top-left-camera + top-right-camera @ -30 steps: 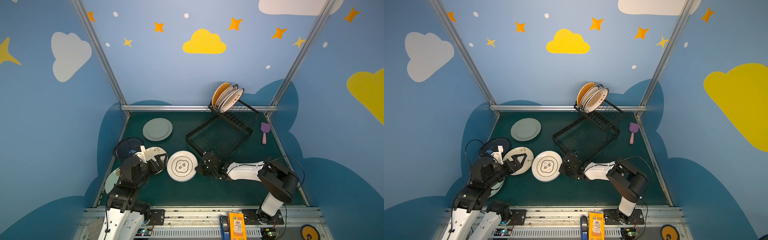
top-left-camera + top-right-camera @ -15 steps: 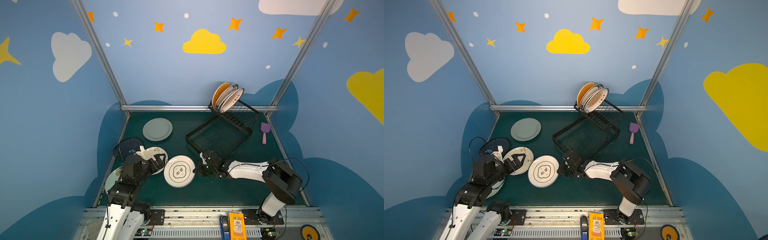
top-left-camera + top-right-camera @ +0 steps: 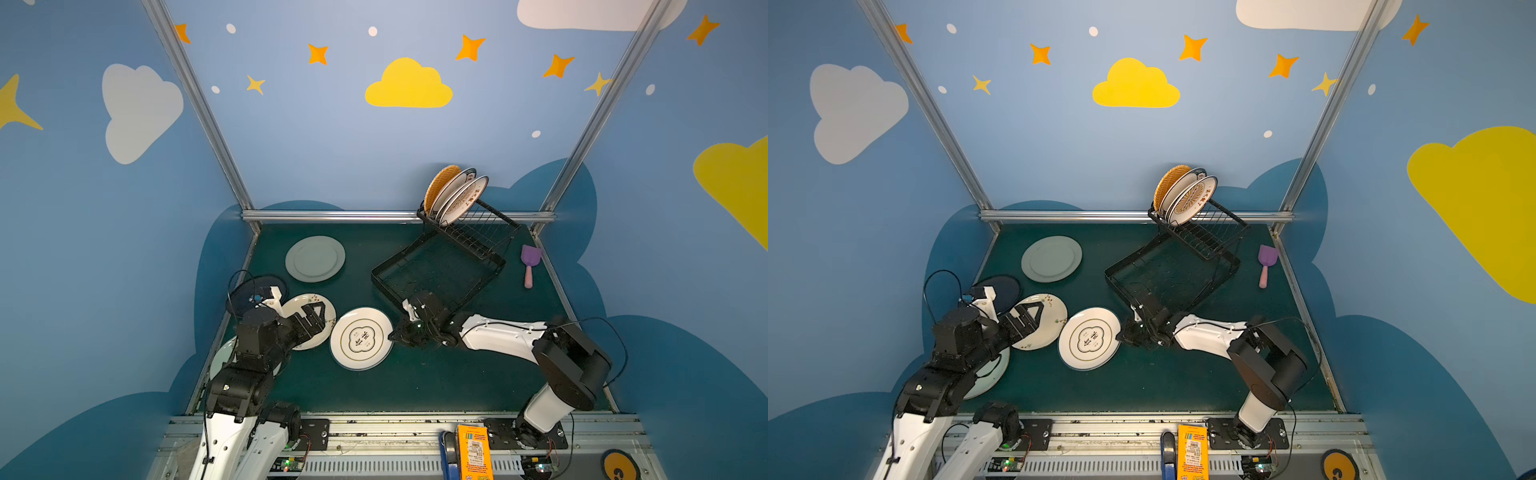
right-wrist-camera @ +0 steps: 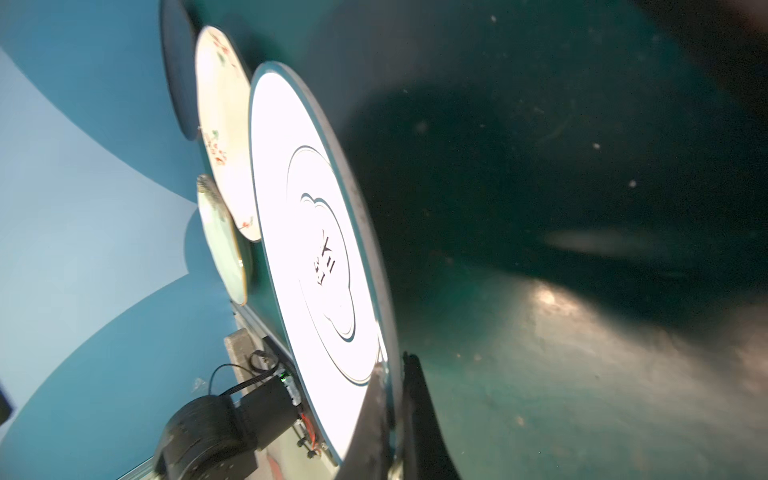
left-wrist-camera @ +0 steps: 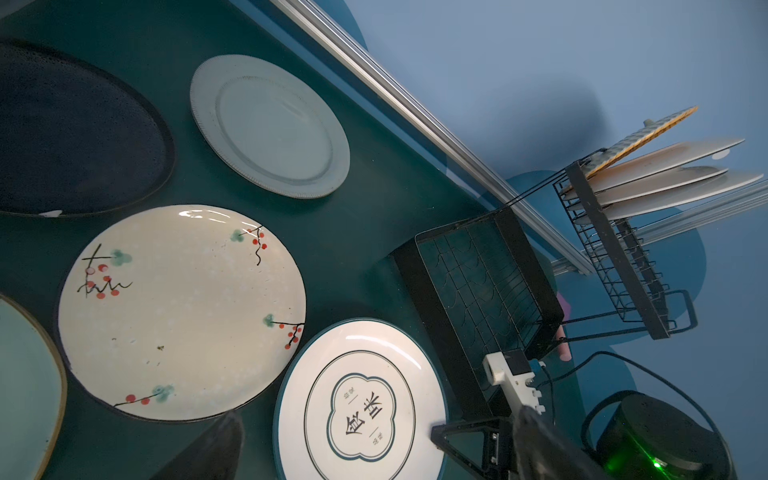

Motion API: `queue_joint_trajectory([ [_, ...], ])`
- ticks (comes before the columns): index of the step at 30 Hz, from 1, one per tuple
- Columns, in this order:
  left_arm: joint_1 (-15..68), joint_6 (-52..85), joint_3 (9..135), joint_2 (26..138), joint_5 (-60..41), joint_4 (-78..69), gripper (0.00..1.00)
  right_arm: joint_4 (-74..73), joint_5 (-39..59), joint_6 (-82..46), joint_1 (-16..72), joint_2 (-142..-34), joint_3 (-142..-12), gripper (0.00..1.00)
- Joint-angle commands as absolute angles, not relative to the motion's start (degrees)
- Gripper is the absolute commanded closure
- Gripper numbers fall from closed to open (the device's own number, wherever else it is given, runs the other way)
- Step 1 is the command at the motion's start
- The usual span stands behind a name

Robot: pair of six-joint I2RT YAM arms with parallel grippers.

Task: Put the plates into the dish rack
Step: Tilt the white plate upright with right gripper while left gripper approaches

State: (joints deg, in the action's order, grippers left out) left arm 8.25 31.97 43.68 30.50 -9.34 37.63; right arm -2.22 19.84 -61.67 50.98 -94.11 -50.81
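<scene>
A white plate with a teal rim and a flower outline lies tilted on the green mat. My right gripper is shut on its right rim. My left gripper hangs open over a cream berry-sprig plate. Grey-green, navy and mint plates lie at the left. The black dish rack holds upright plates at its back.
A purple scoop lies right of the rack by the right wall. A metal rail runs along the back edge. An orange box sits on the front frame. The mint plate is partly under my left arm.
The right gripper stays shut on the white plate's rim; the plate has tipped and shifted slightly toward the front. The left arm has shifted a little and its gripper stays open.
</scene>
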Motion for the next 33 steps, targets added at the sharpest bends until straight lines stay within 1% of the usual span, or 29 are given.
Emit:
queue_joint_trajectory([
  [1,7.94,32.17,43.24,30.98,-11.31,37.98,0.0,-3.3,23.01,-61.22,50.21,-90.11,-53.99,1.0],
  [3,7.75,32.6,43.25,31.44,-11.71,37.66,0.0,-2.91,23.12,-61.13,49.78,-88.87,-54.14,1.0],
  [6,7.09,33.19,43.66,32.13,-14.9,37.03,0.0,-2.97,24.31,-61.78,48.27,-87.49,-54.23,1.0],
  [13,5.14,37.01,43.52,35.18,-25.04,32.16,0.0,-1.7,25.4,-62.58,44.24,-82.34,-52.7,1.0],
  [17,5.13,38.53,41.39,38.71,-28.63,26.84,0.0,-1.15,25.99,-62.97,42.01,-78.8,-51.43,1.0],
  [20,5.27,40.7,39.63,42.67,-34.46,19.65,0.01,-0.33,26.44,-62.89,40.97,-76.75,-51.11,1.0],
  [22,5.67,42.63,39.53,45.82,-36.6,16.66,0.03,-0.02,26.45,-62.86,40.52,-75.45,-50.66,1.0],
  [25,5.98,41.93,41.04,50.11,-38.25,15.91,0.07,0.27,26.19,-62.73,39.78,-73.73,-49.72,1.0],
  [29,7.06,44.13,41.61,54.31,-40.72,11.27,0.18,0.67,26.54,-62.73,39.03,-72.3,-48.81,1.0],
  [33,9.16,44.54,42.61,56.81,-40.73,9.96,0.29,0.6,27.18,-62.85,38.24,-71.63,-48.39,1.0],
])
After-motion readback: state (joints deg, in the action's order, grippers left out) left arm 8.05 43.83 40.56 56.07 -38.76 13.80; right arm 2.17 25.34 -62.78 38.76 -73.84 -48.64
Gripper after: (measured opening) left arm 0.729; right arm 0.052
